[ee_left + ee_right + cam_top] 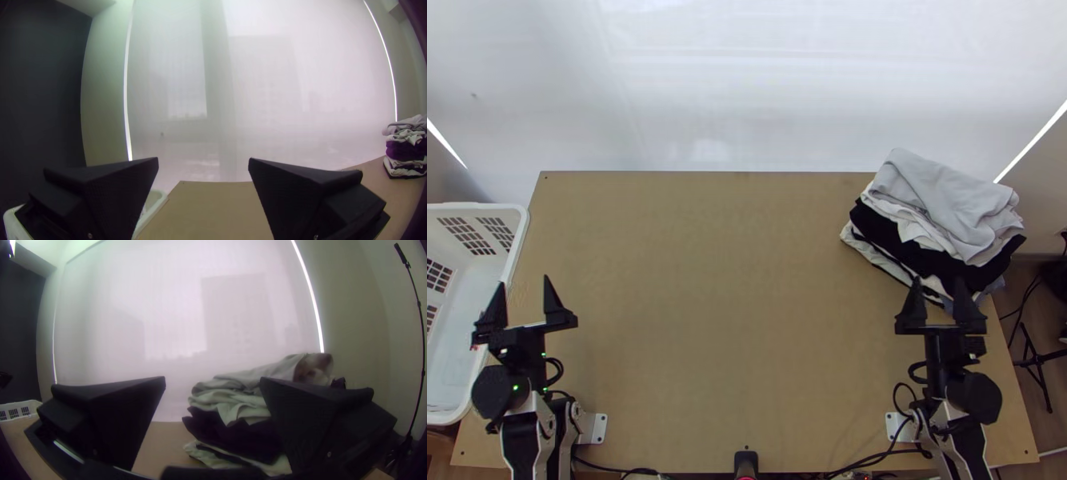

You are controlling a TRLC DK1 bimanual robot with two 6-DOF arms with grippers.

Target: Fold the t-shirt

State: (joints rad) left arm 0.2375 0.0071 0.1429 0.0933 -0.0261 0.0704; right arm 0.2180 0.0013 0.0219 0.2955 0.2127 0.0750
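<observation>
At the table's far right corner in the top view lies a stack of folded cloths, a light grey one uppermost over white and black ones; which is the t-shirt I cannot tell. My left gripper stands open at the table's left side, beside the basket. Just on the near side of the stack, my right gripper is open and holds nothing. In the left wrist view the left gripper has a wide gap between its fingers. The right gripper in its wrist view is spread, the stack beyond it.
A white plastic basket stands at the table's left edge. The wooden table spreads between the arms. Cables run along its near edge, beside a small black device. A tripod stands on the floor at the right.
</observation>
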